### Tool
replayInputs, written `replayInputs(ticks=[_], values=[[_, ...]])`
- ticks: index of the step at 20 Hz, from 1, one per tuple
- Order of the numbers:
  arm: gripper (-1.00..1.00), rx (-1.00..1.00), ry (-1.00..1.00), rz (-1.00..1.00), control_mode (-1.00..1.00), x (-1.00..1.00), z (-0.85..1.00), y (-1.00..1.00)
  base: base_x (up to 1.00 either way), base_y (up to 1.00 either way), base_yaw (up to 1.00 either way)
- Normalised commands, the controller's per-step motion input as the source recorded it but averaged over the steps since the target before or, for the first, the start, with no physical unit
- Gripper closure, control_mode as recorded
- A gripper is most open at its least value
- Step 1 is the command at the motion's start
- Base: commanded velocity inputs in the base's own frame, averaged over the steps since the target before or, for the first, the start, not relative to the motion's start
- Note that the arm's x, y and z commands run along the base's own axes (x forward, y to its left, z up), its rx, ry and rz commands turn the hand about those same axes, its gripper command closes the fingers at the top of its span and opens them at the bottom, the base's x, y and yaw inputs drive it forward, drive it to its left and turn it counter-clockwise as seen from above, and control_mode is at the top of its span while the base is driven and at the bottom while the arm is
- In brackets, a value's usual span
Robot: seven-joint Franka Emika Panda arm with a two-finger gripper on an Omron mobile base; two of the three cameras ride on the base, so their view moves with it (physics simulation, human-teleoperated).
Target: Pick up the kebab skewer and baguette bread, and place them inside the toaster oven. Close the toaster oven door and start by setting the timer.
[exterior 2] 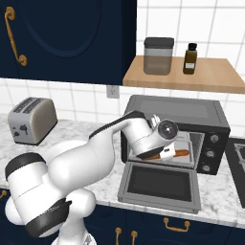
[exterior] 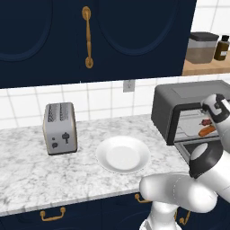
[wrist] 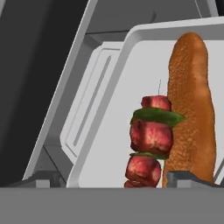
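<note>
Gripper (wrist: pixel 116 179): jaws spread wide, nothing between them; one tip sits at lower left of the hand view, the other at lower right, straddling the food.
Kebab skewer (wrist: pixel 151 140): lies on the pale tray (wrist: pixel 109 144) inside the toaster oven (exterior 2: pixel 174 111), centre of the hand view, touching the loaf's side.
Baguette bread (wrist: pixel 191 109): on the same tray, right of centre, running lengthwise beside the skewer; seen as an orange shape at centre right in the right base view.
Toaster oven door (exterior 2: pixel 160 184): folded down flat, lower centre of the right base view; not yet closed.
Plate (exterior: pixel 123 154): bare, centre of the left base view.
Progress: both items judged placed; door and timer remain.
Risk, withdrawal: the right fingertip stands just beside the baguette; a skewed retreat could drag it, and the skewer with it, off the tray.
Risk, door: the arm reaches over the open flap; lifting the flap too early would strike the wrist.
Risk, timer: the knobs (exterior 2: pixel 210 154) sit close together at the right panel; the wrong one could be turned.
</note>
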Motion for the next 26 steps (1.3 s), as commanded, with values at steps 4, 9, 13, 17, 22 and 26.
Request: replayInputs(ticks=[4,9,13,17,22,26], values=[[-1.0,0.0,0.0,0.0,-1.0,0.01,0.37,-0.08,0.0,0.0,0.0],[-1.0,0.0,0.0,0.0,-1.0,-0.11,0.32,-0.28,0.0,0.0,0.0],[-1.0,0.0,0.0,0.01,-1.0,-0.43,0.13,-0.55,0.0,0.0,0.0],[-1.0,-0.13,-0.03,0.12,-1.0,-0.34,0.0,-0.38,0.0,0.0,0.0],[-1.0,-0.3,-0.08,0.15,-1.0,-0.14,-0.2,0.04,0.0,0.0,0.0],[-1.0,-0.4,-0.11,0.17,-1.0,-0.21,-0.31,0.14,0.0,0.0,0.0]])
